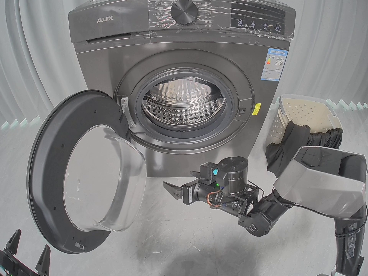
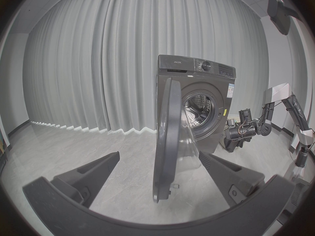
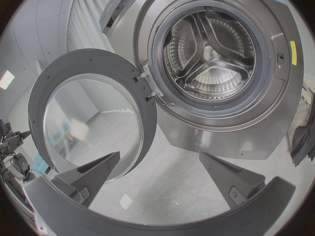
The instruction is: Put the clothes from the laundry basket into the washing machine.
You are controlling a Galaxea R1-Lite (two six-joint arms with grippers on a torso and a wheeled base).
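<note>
so the washing machine (image 1: pixel 180 96) sits on the floor (image 1: pixel 184 234) straight ahead, with a curtain (image 1: pixel 30 58) behind it. its door (image 1: pixel 76 169) is swung out to the left, hinged at the left side of the drum (image 1: pixel 183 100) opening. the laundry basket (image 1: pixel 306 114) is on the floor just right of the machine, with the clothes (image 1: pixel 289 144) in it and spilling over its near rim. the right gripper (image 1: pixel 171 190) hangs low in front of the machine, below the opening, between door and basket. the left gripper (image 1: pixel 31 240) is at the near left, by the door's bottom edge.
</note>
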